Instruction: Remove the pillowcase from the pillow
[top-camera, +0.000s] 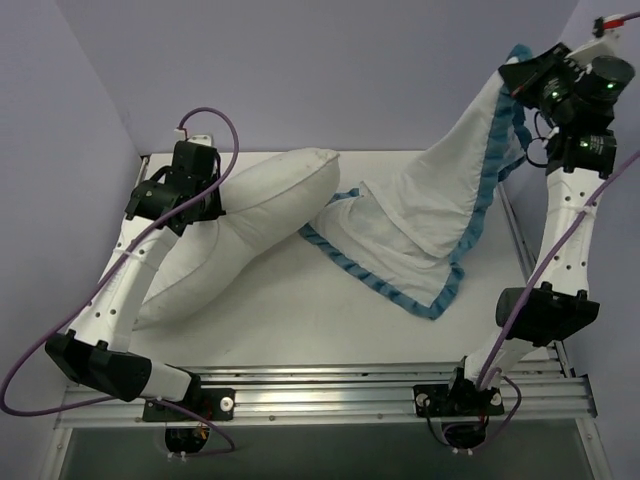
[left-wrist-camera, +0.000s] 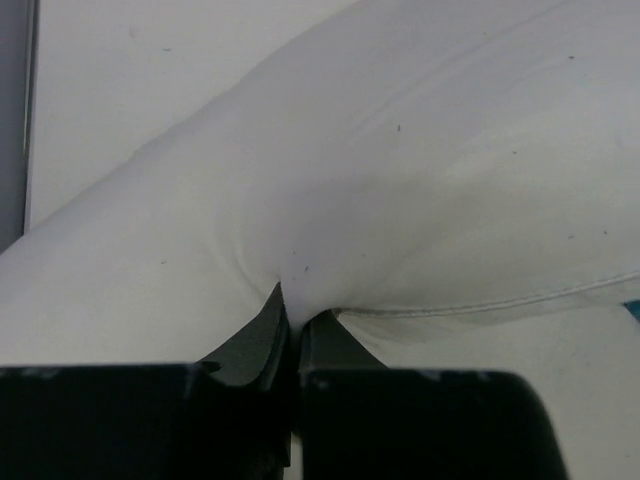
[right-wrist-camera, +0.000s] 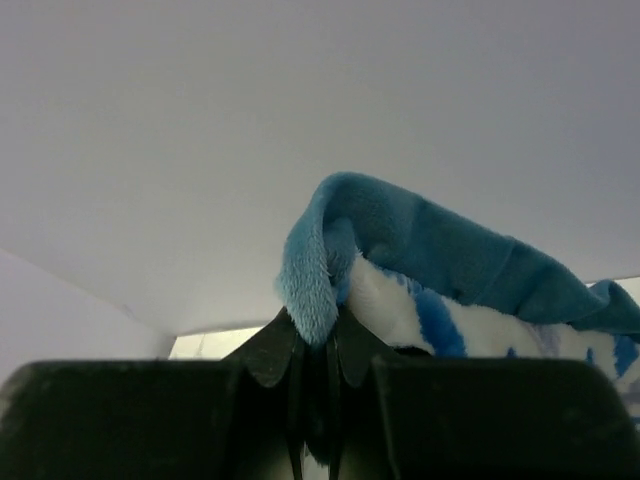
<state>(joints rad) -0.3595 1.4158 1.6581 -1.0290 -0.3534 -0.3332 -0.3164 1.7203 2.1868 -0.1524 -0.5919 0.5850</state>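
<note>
Separation looks nearly done: left gripper (left-wrist-camera: 292, 318) jaws pinch the pillow (top-camera: 255, 225), which bulges just ahead of them; right gripper (right-wrist-camera: 316, 340) jaws clamp the pillowcase (top-camera: 430, 215) by its edge, the cover draping below them, its mouth just beside the pillow's end. Drawing them fully apart is left.

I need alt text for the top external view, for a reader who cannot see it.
The right end effector holds the blue-trimmed pillowcase raised by one edge, white inside showing, its lower part draped on the white table beside the pillow. The left end effector pinches the plump white pillow.
</note>
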